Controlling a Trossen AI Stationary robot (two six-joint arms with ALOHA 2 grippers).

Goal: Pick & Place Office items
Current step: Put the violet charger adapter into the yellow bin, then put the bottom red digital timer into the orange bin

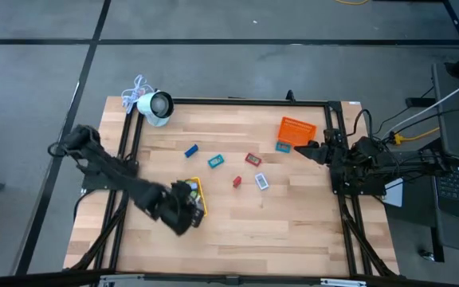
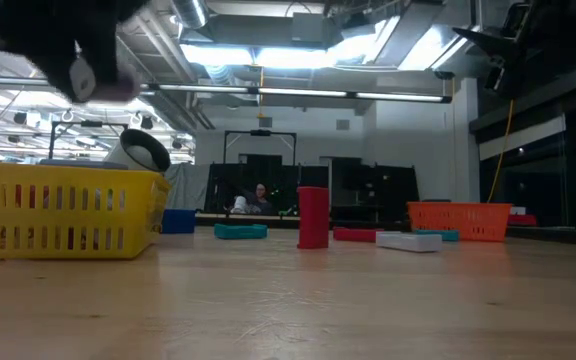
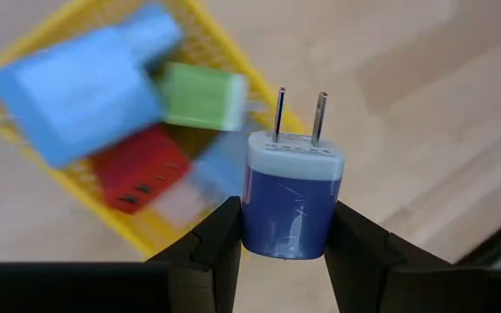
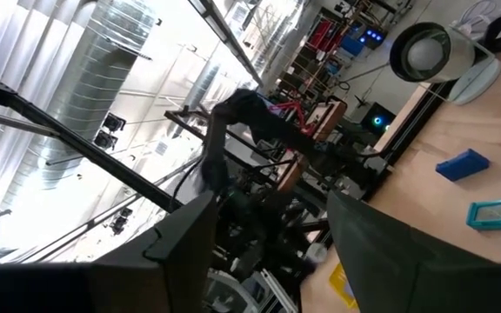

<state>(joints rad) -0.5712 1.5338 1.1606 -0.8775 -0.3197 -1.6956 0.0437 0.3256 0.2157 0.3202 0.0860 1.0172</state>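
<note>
My left gripper (image 3: 283, 217) hangs above the yellow tray (image 1: 200, 196), shut on a blue wall charger (image 3: 287, 204) that has a white face and two metal prongs. Below it, the tray (image 3: 133, 228) holds a light blue piece (image 3: 81, 87), a green one (image 3: 201, 96) and a red one (image 3: 137, 174). On the wood lie a blue piece (image 1: 190, 150), a teal one (image 1: 216, 161), two red ones (image 1: 253, 159) (image 1: 237, 182), a pale one (image 1: 261, 182) and another teal one (image 1: 283, 146). My right gripper (image 1: 313, 150) waits open by the orange tray (image 1: 297, 130). My left gripper pinches the blue charger's body (image 3: 268, 230) between its two fingers, one finger (image 3: 220, 239) on each flat side. The prongs (image 3: 298, 113) point away from the wrist. The charger is lifted clear above the yellow tray.
A white round device with a cord (image 1: 156, 106) sits at the far left corner of the table. The orange tray (image 2: 458, 220) stands far right. A black frame rims the table. Bare wood lies along the near edge.
</note>
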